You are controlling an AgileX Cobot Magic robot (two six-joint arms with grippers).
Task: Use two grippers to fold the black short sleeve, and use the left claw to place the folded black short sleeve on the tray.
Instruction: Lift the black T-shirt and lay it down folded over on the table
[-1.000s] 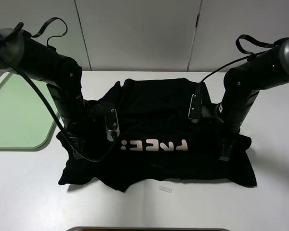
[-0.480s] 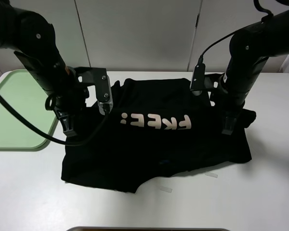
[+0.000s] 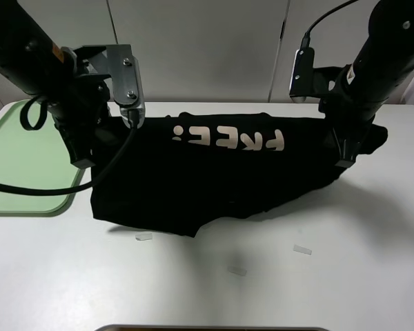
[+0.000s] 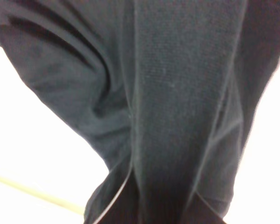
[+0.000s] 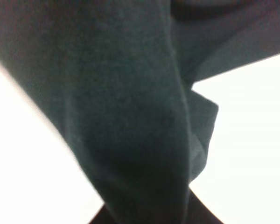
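Observation:
The black short sleeve (image 3: 214, 172) hangs stretched between my two grippers, its whitish lettering (image 3: 228, 140) facing up near the raised far edge, its lower part still resting on the white table. My left gripper (image 3: 83, 163) holds the shirt's left end, next to the pale green tray (image 3: 21, 158). My right gripper (image 3: 345, 163) holds the right end. Both jaws are buried in cloth. Black fabric fills the left wrist view (image 4: 177, 93) and the right wrist view (image 5: 130, 116), draped from the jaws over the white table.
Small bits of clear tape lie on the white table in front of the shirt (image 3: 143, 236), (image 3: 302, 249), (image 3: 237, 271). A dark object edge shows at the table's front (image 3: 214, 329). A grey panelled wall stands behind.
Both arms have risen and drawn back, lifting the shirt's gripped edge off the table. The lettering has moved toward the back and the cloth's front edge has slid back.

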